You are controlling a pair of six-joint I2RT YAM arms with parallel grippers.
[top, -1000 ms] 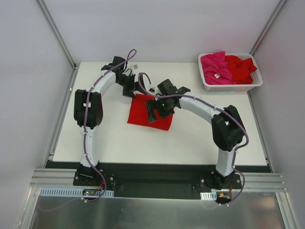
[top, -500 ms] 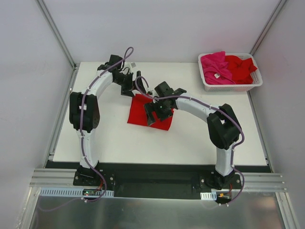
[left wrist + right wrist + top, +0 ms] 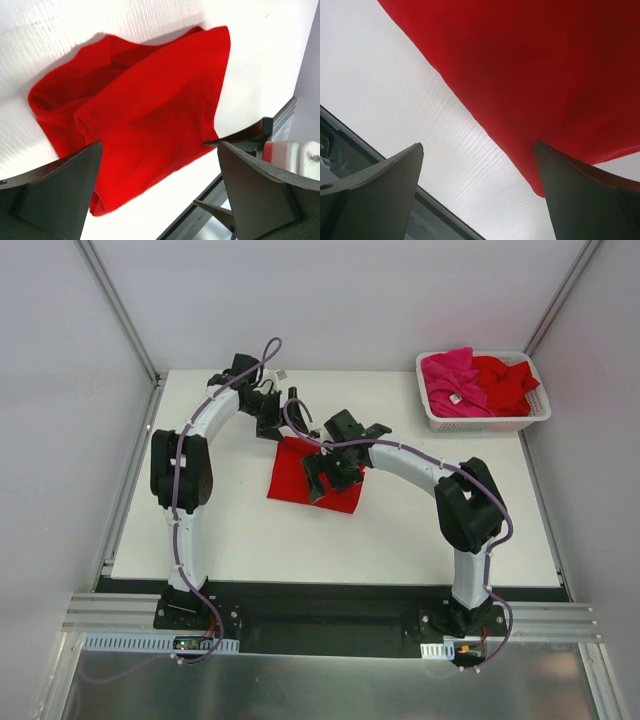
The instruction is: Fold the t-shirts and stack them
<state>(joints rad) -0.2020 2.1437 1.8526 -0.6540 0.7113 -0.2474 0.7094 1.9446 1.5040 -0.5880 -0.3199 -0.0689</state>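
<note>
Both arms have barely moved since a second ago. The left gripper point(image 3: 283, 422) is still at the far edge of the folded red t-shirt point(image 3: 295, 478), and the right gripper point(image 3: 322, 476) is still over its right half. Each hangs with jaws spread wide, gripping nothing. That shirt lies flat in the middle of the table point(image 3: 400, 530). At the far right corner, the white basket point(image 3: 532, 420) holds a magenta t-shirt point(image 3: 450, 380) beside a crumpled red t-shirt point(image 3: 505, 380).

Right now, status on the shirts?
Left pincer and right pincer open, empty, at the red t-shirt. It lies folded on the table. Other t-shirts in the basket. Nothing blocking.
</note>
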